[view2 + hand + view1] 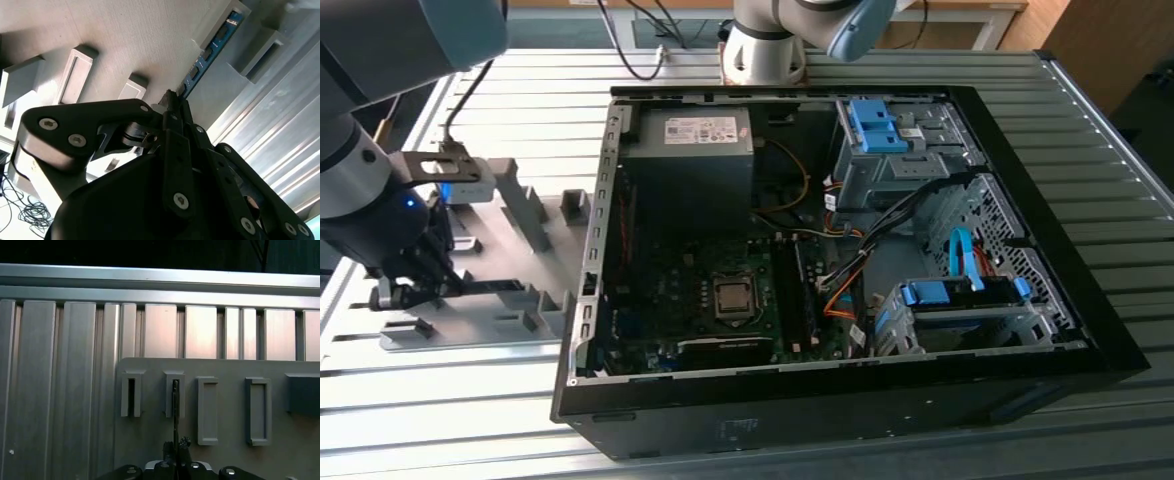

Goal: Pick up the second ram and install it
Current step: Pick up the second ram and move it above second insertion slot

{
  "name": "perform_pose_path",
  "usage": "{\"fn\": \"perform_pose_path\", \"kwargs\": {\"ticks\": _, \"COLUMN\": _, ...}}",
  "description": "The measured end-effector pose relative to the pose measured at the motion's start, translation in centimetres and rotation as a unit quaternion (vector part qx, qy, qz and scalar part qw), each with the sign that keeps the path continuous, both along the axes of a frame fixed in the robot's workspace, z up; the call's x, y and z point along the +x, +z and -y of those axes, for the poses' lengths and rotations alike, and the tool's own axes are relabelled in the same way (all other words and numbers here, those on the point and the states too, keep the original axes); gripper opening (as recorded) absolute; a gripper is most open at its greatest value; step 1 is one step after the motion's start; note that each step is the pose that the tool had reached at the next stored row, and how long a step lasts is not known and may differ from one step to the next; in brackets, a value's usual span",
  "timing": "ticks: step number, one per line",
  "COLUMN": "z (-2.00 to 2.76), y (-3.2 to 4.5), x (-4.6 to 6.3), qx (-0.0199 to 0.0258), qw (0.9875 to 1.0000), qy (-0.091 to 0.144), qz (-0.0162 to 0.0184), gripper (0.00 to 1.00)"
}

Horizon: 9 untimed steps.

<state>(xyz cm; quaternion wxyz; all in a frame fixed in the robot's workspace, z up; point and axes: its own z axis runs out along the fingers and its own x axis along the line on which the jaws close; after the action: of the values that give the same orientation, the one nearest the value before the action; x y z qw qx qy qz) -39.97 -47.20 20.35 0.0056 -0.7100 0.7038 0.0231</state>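
Note:
The second ram [207, 55] is a thin stick with small black chips, seen edge-on as a dark line [176, 410] in the first wrist view. Its far end lies in the slot of a grey fixture block [235, 12]. My gripper [172, 102] has its fingers pressed together on the stick's near end, as the first wrist view [176, 446] also shows. In the exterior view my gripper [403, 292] hangs low over the grey fixture plate [480, 300], at that view's left, apart from the open computer case [1067, 300].
Several more grey slotted blocks [257, 410] stand on the fixture plate around the ram. Inside the case lie the motherboard with its square CPU socket [734, 297] and black memory slots [790, 285]. A second arm's base [767, 50] stands behind the case on the ribbed metal table [454, 420].

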Motion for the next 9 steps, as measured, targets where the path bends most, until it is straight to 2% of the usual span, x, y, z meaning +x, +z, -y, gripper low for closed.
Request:
{"fn": "perform_pose_path", "kwargs": {"ticks": 6, "z": 0.00, "y": 1.40, "x": 0.0, "qx": 0.0000, "qw": 1.0000, "qy": 0.000, "qz": -0.0002, "gripper": 0.14}}
{"fn": "perform_pose_path", "kwargs": {"ticks": 9, "z": 0.00, "y": 1.68, "x": 0.0, "qx": 0.0001, "qw": 1.0000, "qy": 0.000, "qz": -0.0003, "gripper": 0.14}}
